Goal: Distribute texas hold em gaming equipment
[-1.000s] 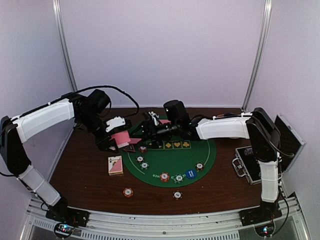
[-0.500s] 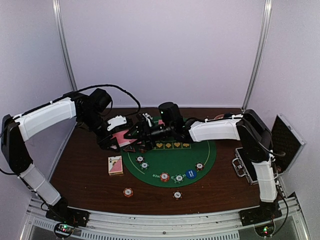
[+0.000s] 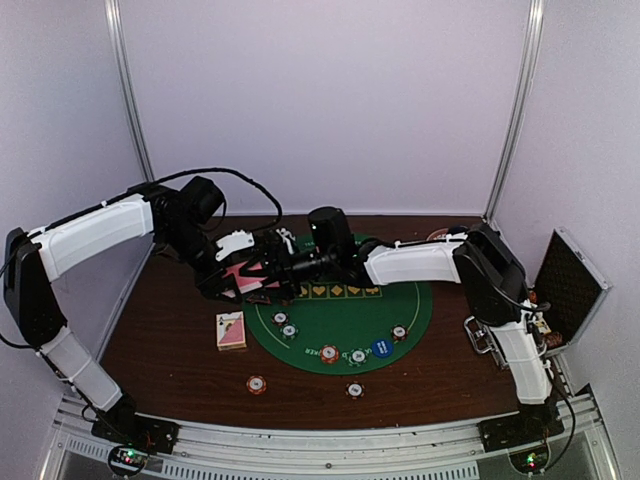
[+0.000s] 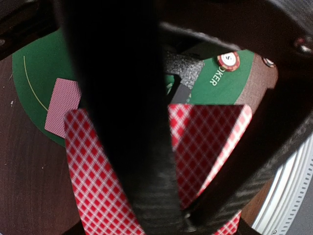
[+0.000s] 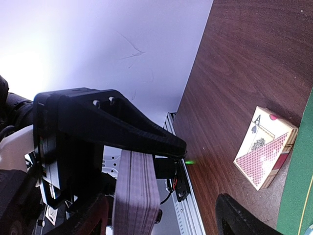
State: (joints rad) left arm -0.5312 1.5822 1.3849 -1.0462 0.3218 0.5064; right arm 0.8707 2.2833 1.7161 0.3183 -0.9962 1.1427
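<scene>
While an orange-red chip (image 3: 257, 384) lies nearest the bases, well short of both sets of jaws, the card box (image 3: 231, 330) sits just on the near side of the left gripper (image 3: 228, 282), whose jaws pinch the deck of pink-backed cards (image 4: 205, 142). The right gripper (image 3: 264, 268), jaws spread wide, faces that deck's edge.

Red/wht checked cards (image 4: 208, 142); grn mat (image 3: 350, 318); brown table (image 3: 165, 350).
</scene>
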